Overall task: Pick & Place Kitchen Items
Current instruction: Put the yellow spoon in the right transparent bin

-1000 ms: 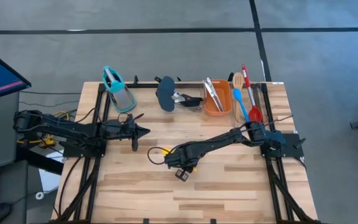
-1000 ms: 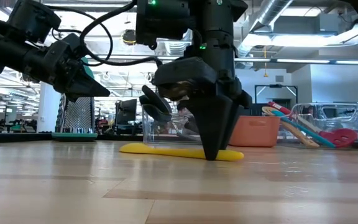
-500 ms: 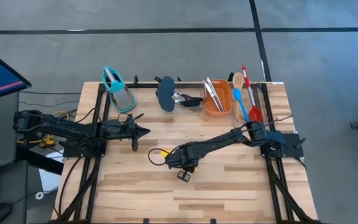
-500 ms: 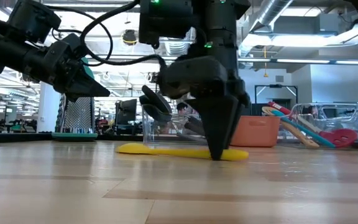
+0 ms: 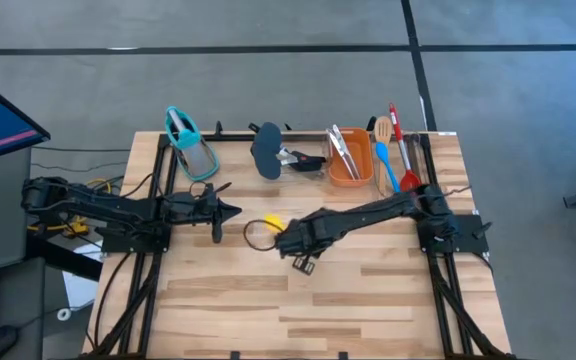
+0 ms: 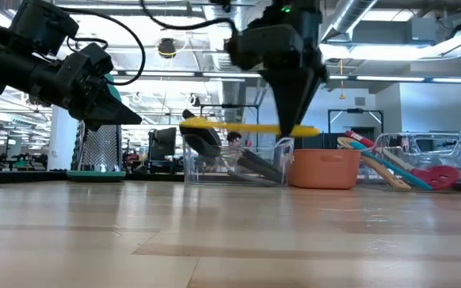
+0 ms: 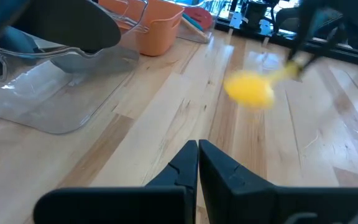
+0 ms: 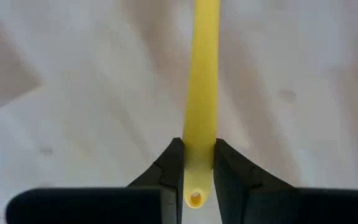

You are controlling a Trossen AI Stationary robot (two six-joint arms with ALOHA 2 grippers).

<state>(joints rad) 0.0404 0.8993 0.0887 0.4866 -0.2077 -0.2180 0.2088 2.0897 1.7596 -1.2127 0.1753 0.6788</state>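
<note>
My right gripper (image 6: 292, 128) is shut on a small yellow spoon (image 6: 230, 126), high above the middle of the table; the pair also shows in the high view (image 5: 272, 224). The spoon's bowl (image 7: 248, 90) shows in the left wrist view. My left gripper (image 5: 236, 211) is shut and empty, hovering left of the spoon. A black spatula (image 5: 266, 150) lies in a clear tray at the far edge. Silver tongs (image 5: 340, 148) lie in the orange tub. Blue (image 5: 386, 165), red (image 5: 404, 160) and wooden (image 5: 382, 130) spoons lie in the far-right tray. My right gripper pinches the yellow spoon's handle (image 8: 202, 134) between its two fingers, near the free end with its small hole (image 8: 195, 198). The fingers (image 6: 290, 96) come from above, pointing down, across the handle. The spoon hangs level, lifted clear of the table.
An orange tub (image 5: 349, 168) and clear trays (image 6: 234, 160) stand along the far edge. A teal-handled grater (image 5: 190, 140) lies at the far left. Bare wooden tabletop (image 5: 348, 300) lies toward the near edge.
My right gripper has risen up from the table with the yellow spoon. The spoon, which lay flat on the wood, is now lifted clear and stays level.
</note>
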